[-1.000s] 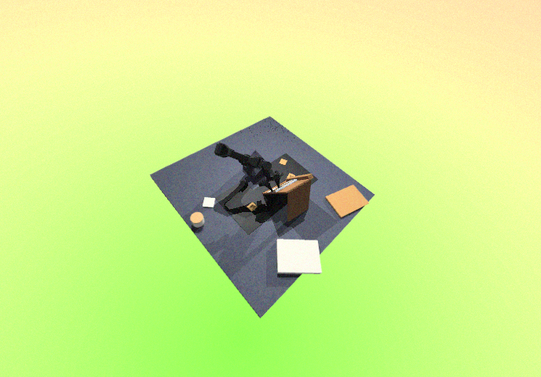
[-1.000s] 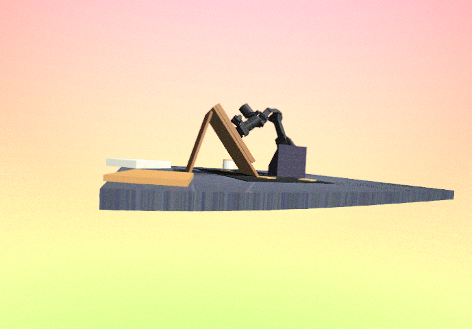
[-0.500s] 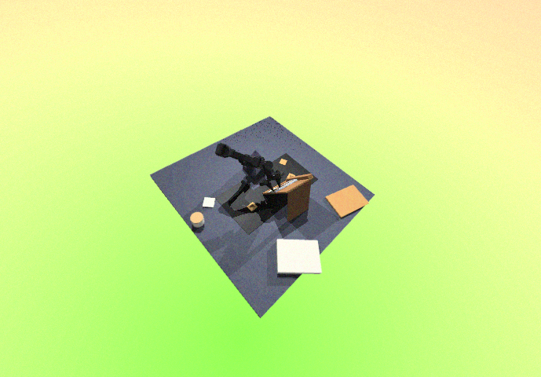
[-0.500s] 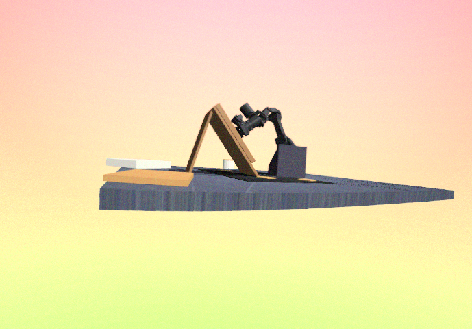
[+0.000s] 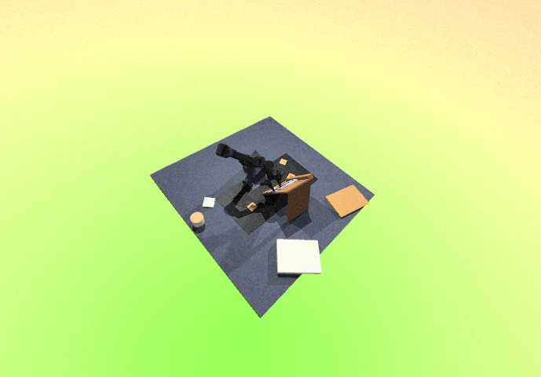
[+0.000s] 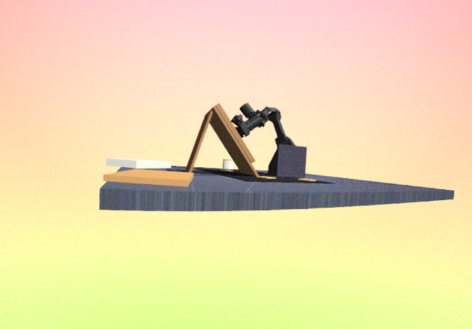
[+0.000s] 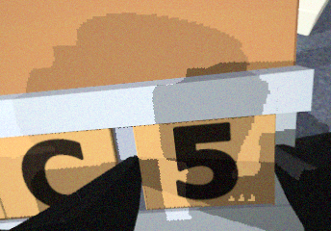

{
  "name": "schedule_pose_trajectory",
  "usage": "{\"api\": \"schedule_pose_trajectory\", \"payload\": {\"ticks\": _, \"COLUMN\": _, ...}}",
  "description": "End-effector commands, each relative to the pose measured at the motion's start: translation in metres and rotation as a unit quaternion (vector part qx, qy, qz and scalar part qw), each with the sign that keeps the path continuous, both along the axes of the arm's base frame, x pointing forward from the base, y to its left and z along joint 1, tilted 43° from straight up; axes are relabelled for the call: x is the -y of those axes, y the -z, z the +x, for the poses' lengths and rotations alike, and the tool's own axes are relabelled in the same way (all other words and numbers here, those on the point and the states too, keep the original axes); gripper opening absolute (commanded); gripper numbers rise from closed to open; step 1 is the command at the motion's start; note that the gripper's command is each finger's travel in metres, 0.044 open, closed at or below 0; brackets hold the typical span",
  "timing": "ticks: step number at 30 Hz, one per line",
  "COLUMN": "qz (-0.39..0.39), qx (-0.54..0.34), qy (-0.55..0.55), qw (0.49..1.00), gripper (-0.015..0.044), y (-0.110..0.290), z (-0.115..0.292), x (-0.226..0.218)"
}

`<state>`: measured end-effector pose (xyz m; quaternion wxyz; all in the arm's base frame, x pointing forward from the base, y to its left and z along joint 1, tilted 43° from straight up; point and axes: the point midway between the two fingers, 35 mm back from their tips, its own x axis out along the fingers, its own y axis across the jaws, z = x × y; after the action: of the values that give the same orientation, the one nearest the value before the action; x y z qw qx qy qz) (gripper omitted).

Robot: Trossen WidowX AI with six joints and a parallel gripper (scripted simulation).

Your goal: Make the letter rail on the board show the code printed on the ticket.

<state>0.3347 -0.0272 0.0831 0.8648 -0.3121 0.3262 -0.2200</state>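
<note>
Gripper (image 7: 207,192): partly open, clamped on the "5" tile, dark fingers on either side of it.
"5" tile (image 7: 207,161): between the fingers, inside the rail, under its pale upper lip.
"C" tile (image 7: 48,173): in the rail just left of the gripped tile, a narrow gap between the two.
Rail (image 7: 125,106): pale strip across the slanted board, directly ahead of the gripper.
Board (image 6: 230,141): brown, leaning, right against the gripper.
Loose tiles (image 5: 283,162): on the dark mat, behind and below the gripper.
White slab (image 5: 298,256): well away, past the board.
Orange slab (image 5: 346,200): well apart, beyond the board.

End effector (image 7: 207,192) apparently clamped; arm (image 6: 279,127) bent
</note>
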Motion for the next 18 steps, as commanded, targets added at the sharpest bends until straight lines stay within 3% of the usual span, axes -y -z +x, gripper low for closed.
{"api": "schedule_pose_trajectory", "payload": {"ticks": 1, "qz": 0.000, "qx": 0.000, "qy": 0.000, "qw": 1.000, "gripper": 0.0210, "y": 0.000, "z": 0.000, "x": 0.000}}
{"api": "schedule_pose_trajectory", "payload": {"ticks": 5, "qz": 0.000, "qx": 0.002, "qy": 0.003, "qw": 1.000, "gripper": 0.0295, "y": -0.002, "z": -0.004, "x": -0.003}}
{"api": "schedule_pose_trajectory", "payload": {"ticks": 18, "qz": 0.000, "qx": 0.002, "qy": 0.003, "qw": 1.000, "gripper": 0.0295, "y": -0.008, "z": -0.011, "x": -0.009}}
